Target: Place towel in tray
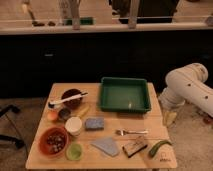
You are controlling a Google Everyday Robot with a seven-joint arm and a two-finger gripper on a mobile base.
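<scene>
Nothing is done yet — the small thin grey-blue cloth towel [105, 146] lies near the tabletop's front edge, the large dark green plastic tray [117, 92] sits at the back-right corner, and the gripper [170, 117] hangs wide and empty beside the right edge.

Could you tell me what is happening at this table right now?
A one-armed robot is meant to put the towel into the green tray, but nothing is being handled yet. The towel lies flat near the front edge of the table, just in front of the blue sponge. The pincer hangs open and empty off the table's right side, beside the tray and apart from the towel.
</scene>
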